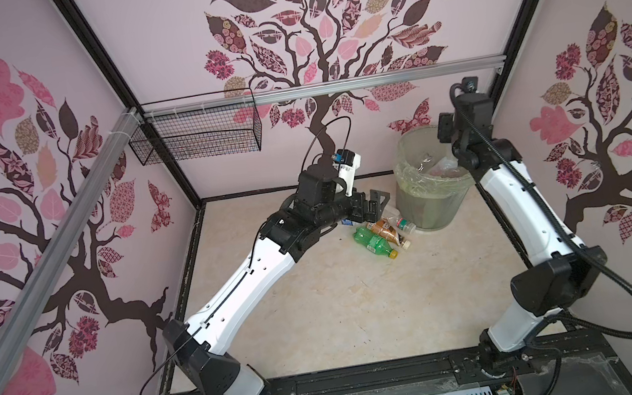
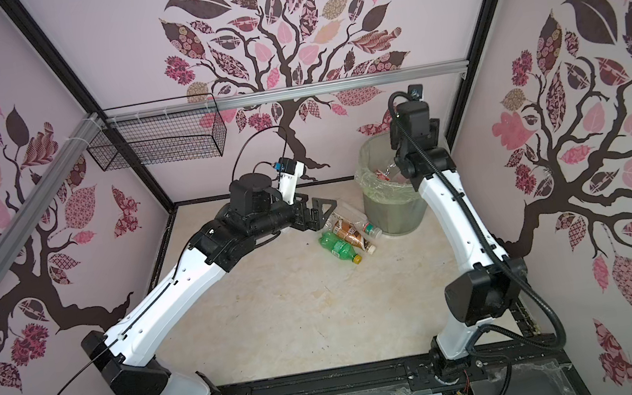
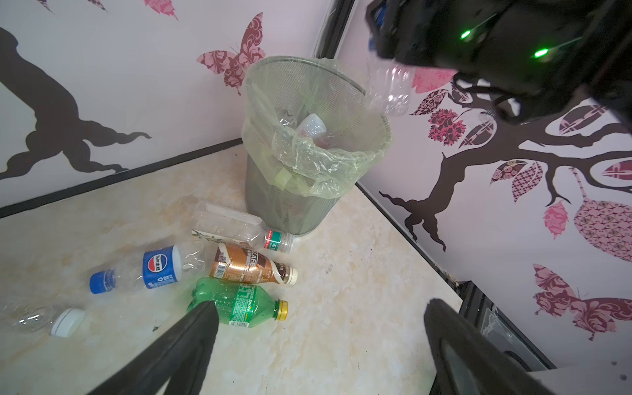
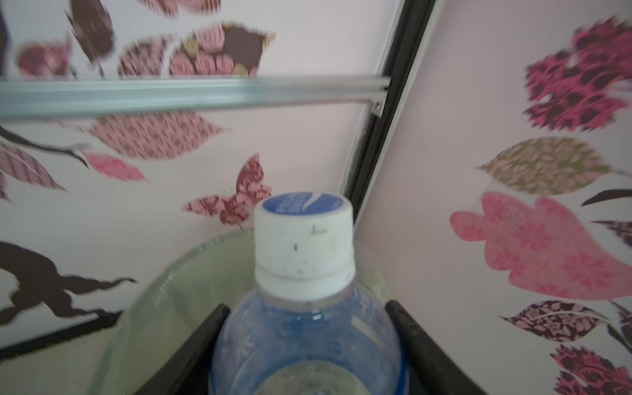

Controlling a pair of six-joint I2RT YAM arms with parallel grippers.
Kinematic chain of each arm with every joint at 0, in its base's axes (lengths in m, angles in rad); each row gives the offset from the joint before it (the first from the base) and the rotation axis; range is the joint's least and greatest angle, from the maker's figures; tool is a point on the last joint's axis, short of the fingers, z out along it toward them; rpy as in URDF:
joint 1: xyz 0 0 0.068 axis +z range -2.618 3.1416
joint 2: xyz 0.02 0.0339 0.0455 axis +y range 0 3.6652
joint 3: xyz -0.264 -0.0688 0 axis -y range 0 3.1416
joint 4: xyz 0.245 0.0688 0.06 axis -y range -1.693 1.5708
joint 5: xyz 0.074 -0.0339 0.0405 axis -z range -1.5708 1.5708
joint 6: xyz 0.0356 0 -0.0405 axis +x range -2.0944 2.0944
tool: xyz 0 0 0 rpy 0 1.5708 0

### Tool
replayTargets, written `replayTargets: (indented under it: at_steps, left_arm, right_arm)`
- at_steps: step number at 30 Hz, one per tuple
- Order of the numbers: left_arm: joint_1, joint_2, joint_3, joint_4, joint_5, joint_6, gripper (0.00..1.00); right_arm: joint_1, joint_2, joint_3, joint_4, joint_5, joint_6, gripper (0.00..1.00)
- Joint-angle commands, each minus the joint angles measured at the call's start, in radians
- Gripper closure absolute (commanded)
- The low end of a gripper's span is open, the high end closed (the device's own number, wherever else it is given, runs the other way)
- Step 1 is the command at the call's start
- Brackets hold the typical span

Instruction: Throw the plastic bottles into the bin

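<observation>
In a top view the mesh bin (image 1: 429,212) stands in the table's far right corner, a green bottle (image 1: 371,241) lying near it. Left wrist view: the left gripper (image 3: 319,307) is wide open and empty; these light, crushable bottles probably want a gentle mid-body grip. Right wrist view: a white-capped clear bottle (image 4: 304,338) sits between the fingers of the right gripper (image 4: 307,313) above the bin, held or freed I cannot tell

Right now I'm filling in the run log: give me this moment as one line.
left tool: open, above floor | right tool: around clear bottle, above bin | floor: five bottles lying
</observation>
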Motion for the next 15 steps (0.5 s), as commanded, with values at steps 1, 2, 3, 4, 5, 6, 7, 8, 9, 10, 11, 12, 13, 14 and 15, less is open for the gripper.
replayTargets:
  at_steps: [1, 2, 3, 4, 5, 6, 7, 8, 9, 10, 11, 12, 13, 14, 15]
  left_arm:
    - [0.0, -0.02, -0.038, -0.014, -0.027, 0.028, 0.02]
    - [0.0, -0.018, -0.038, -0.016, -0.027, 0.03, 0.02]
    - [0.0, -0.018, -0.042, -0.016, -0.027, 0.032, 0.02]
    - [0.0, -0.017, -0.044, -0.014, -0.025, 0.028, 0.02]
    - [0.0, -0.019, -0.047, -0.012, -0.024, 0.026, 0.02]
    - [0.0, -0.021, -0.053, -0.006, -0.021, 0.022, 0.02]
    - [0.0, -0.021, -0.058, -0.003, -0.02, 0.019, 0.02]
    - [0.0, -0.023, -0.063, -0.001, -0.02, 0.016, 0.02]
    - [0.0, -0.024, -0.068, 0.0, -0.02, 0.013, 0.02]
    - [0.0, -0.028, -0.074, 0.001, -0.021, 0.011, 0.02]
    - [0.0, -0.03, -0.079, 0.002, -0.021, 0.009, 0.02]
    - [0.0, -0.032, -0.084, 0.002, -0.021, 0.006, 0.02]
    - [0.0, -0.036, -0.088, 0.0, -0.023, 0.003, 0.02]
    - [0.0, -0.037, -0.093, -0.002, -0.027, 0.002, 0.02]
    - [-0.001, -0.039, -0.095, -0.004, -0.03, 0.002, 0.02]
  right_arm:
    - [0.007, -0.03, 0.046, -0.008, 0.031, 0.032, 0.14]
    - [0.007, -0.036, 0.052, -0.009, 0.028, 0.034, 0.13]
    - [0.007, -0.04, 0.066, -0.016, 0.021, 0.035, 0.11]
    - [0.007, -0.041, 0.082, -0.026, 0.015, 0.037, 0.08]
    - [0.006, -0.039, 0.096, -0.036, 0.013, 0.037, 0.05]
    - [0.007, -0.036, 0.111, -0.047, 0.013, 0.034, 0.01]
    - [0.007, -0.033, 0.127, -0.06, 0.012, 0.033, 0.01]
    - [0.006, -0.031, 0.137, -0.071, 0.008, 0.036, 0.01]
    - [0.007, -0.034, 0.148, -0.084, 0.0, 0.041, 0.01]
    - [0.007, -0.04, 0.152, -0.09, -0.012, 0.05, 0.0]
    - [0.008, -0.048, 0.151, -0.092, -0.021, 0.057, 0.0]
    - [0.008, -0.057, 0.148, -0.094, -0.03, 0.066, 0.0]
    - [0.01, -0.067, 0.146, -0.098, -0.039, 0.075, 0.0]
    - [0.01, -0.075, 0.145, -0.102, -0.049, 0.085, 0.01]
    - [0.014, -0.085, 0.139, -0.104, -0.06, 0.095, 0.0]
